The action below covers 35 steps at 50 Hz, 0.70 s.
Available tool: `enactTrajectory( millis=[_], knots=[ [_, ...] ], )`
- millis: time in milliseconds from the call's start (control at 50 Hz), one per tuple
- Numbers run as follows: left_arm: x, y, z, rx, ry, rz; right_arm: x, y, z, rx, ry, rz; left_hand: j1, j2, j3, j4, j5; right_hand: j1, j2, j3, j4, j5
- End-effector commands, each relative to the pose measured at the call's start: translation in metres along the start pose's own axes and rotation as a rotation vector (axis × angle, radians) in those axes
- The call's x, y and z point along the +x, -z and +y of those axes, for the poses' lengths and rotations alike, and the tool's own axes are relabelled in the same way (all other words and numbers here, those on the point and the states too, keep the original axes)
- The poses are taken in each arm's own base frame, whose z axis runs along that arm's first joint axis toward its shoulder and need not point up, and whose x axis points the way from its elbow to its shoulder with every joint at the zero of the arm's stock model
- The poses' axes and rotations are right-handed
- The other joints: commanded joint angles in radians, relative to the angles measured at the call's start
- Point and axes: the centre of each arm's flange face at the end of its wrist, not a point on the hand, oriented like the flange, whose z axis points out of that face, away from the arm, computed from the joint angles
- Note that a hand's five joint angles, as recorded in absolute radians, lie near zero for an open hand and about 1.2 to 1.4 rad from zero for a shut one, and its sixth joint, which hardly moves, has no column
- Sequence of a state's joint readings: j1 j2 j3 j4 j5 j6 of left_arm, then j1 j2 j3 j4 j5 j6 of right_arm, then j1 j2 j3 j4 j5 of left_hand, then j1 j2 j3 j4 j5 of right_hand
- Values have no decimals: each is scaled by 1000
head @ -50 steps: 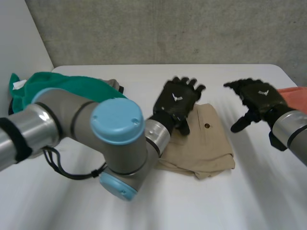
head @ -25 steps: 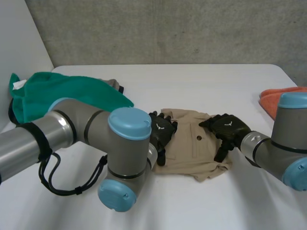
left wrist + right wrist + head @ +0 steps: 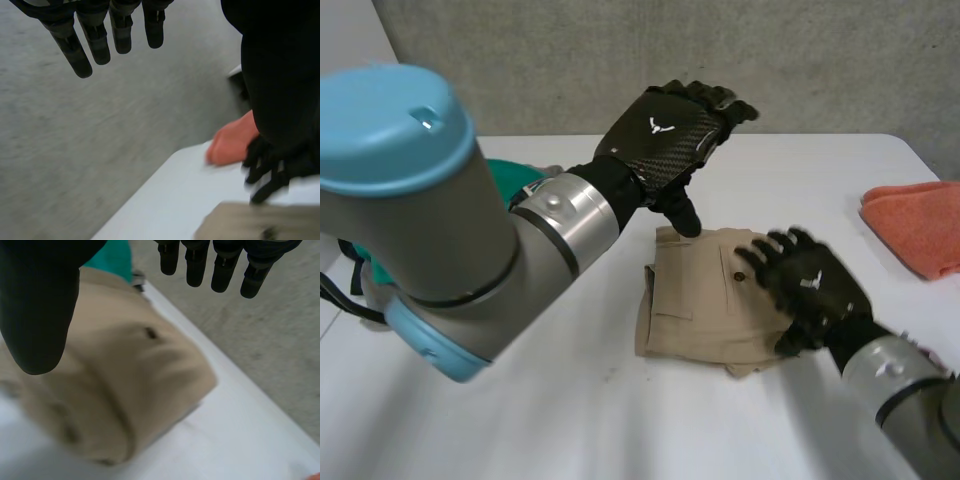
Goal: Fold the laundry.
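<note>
- Since half a second ago my left hand (image 3: pixel 665 140) has come up off the shorts (image 3: pixel 695 300) and now hangs high above the table (image 3: pixel 520 420), over the far edge of the garment. My right hand (image 3: pixel 815 285) has slid nearer and slightly left.
- Left hand: in its wrist view the fingers (image 3: pixel 82 55) are straight and spread, with nothing between them and the thumb. It holds nothing.
- Right hand: its fingers (image 3: pixel 222 270) are also straight and apart. The tan cloth lies under the palm, not pinched. I cannot tell whether the palm rests on the cloth or floats just above it.
- The shorts lie near the middle of the table as a compact, roughly square bundle, pocket button up, with layered edges showing along the near side.
- My read: this piece is folded, or close to it, and may only need a last pat or squaring.
- Left to do, I judge: a green cloth (image 3: pixel 114 257) lies heaped to the left of the shorts. An orange cloth (image 3: pixel 920 230) sits at the right edge of the table, well apart.
</note>
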<state>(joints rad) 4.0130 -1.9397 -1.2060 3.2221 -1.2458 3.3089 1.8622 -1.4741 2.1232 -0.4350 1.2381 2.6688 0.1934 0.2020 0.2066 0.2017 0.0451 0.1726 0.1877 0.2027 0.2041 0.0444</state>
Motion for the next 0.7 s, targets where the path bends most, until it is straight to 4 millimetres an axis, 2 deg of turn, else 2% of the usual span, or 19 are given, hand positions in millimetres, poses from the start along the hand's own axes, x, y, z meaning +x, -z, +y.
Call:
enactTrajectory(
  millis=[20, 280, 440, 560, 700],
  knots=[
    [-6, 3, 0, -9, 114, 93, -20, 1, 20, 9, -6, -71, 14, 6, 1, 6, -12, 2, -13, -28, -30, -44],
    [0, 4, 7, -30, 123, 107, -25, -31, 53, 33, 23, -61, 14, 6, 1, 6, -12, 2, -13, -28, -30, -44],
    [2, 3, 2, -14, 117, 121, -19, -41, 48, 101, 51, -25, 20, 12, 7, 12, -6, 9, -6, -21, -22, -37],
    [6, 4, 3, -17, 119, 130, -13, -51, 42, 133, 63, -10, 20, 12, 7, 12, -6, 209, 193, 178, 177, 162],
    [8, 4, 6, -26, 124, 135, -18, -64, 43, 147, 69, -27, 20, 12, 7, 12, -6, 332, 317, 302, 300, 286]
  ],
)
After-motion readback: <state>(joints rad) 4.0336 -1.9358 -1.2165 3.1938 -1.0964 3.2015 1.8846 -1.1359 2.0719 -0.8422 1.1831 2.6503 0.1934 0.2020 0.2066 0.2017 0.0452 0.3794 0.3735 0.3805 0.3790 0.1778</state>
